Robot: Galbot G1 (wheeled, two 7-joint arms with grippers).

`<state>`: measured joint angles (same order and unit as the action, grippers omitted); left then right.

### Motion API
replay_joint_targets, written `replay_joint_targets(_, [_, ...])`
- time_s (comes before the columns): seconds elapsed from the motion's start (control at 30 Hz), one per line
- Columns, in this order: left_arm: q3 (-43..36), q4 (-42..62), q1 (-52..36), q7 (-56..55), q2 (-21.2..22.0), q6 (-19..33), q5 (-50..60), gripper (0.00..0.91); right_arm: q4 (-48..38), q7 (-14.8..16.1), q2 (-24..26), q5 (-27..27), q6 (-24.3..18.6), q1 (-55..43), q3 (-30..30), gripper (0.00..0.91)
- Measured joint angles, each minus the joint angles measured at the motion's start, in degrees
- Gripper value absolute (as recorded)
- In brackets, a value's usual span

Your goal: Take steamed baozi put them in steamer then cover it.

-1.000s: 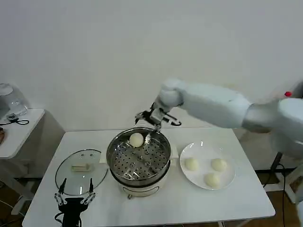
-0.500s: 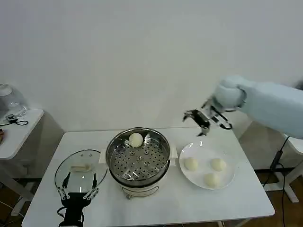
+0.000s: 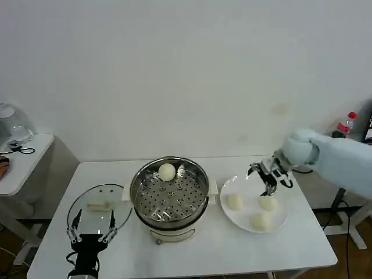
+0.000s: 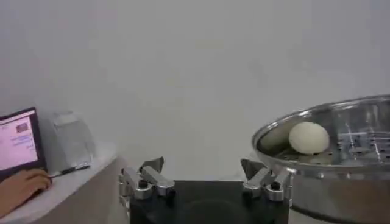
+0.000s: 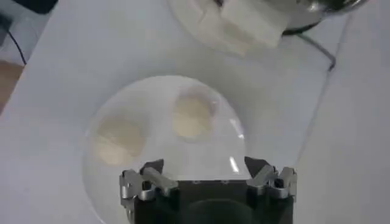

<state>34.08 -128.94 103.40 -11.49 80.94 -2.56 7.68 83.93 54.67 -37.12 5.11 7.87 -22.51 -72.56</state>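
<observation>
One steamed baozi [image 3: 167,171] lies at the back of the steamer [image 3: 170,197], on its perforated tray; the left wrist view shows the same baozi [image 4: 308,137] inside the steel rim of the steamer [image 4: 323,125]. Three more baozi [image 3: 235,201] [image 3: 268,203] [image 3: 261,220] rest on a white plate [image 3: 232,216] to the right. My right gripper [image 3: 264,178] hangs open well above the plate's back part, holding nothing; two baozi [image 5: 192,117] [image 5: 119,140] lie ahead of its open fingers [image 5: 204,170]. The glass cover [image 3: 100,210] lies flat left of the steamer. My left gripper [image 3: 91,228] waits open high above the table.
The white table [image 3: 203,250] holds the cover, steamer and plate in a row. A small side table [image 3: 23,154] stands at the far left with a clear jug [image 3: 11,123]. A red-capped bottle [image 3: 346,123] stands at the far right. The steamer's white side handle [image 5: 244,24] shows beside the plate [image 5: 164,158].
My right gripper has swung from over the steamer's back rim to the right and down, now well above the plate. The left gripper shifted only slightly.
</observation>
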Motion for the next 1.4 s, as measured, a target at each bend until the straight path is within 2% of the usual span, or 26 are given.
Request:
replay_joint_targets(0.4, [0.6, 0.4, 0.0, 0.0, 0.2, 0.0, 0.0, 0.907, -7.3, 0.2, -6.4, -0.2, 3.5, 8.9, 5.0, 0.907])
replay_joint_targets(0.87, [0.6, 1.0, 0.0, 0.0, 0.3, 0.0, -0.1, 0.907, -13.4, 0.0, -12.0, -2.4, 4.6, 14.2, 8.4, 0.907])
replay_joint_targets(1.03, [0.7, 1.1, 0.0, 0.0, 0.3, 0.0, -0.1, 0.907, -14.8, 0.0, -13.2, -3.5, 4.9, 14.9, 9.0, 0.806])
replay_joint_targets(1.07, [0.7, 1.1, 0.0, 0.0, 0.4, 0.0, -0.1, 0.907, -15.0, 0.0, -13.3, -3.6, 5.0, 15.0, 9.1, 0.736])
replay_joint_targets(1.4, [0.6, 0.9, 0.0, -0.1, 0.5, 0.0, -0.1, 0.907, -16.4, 0.4, -14.0, -4.3, 4.9, 15.8, 10.4, 0.645])
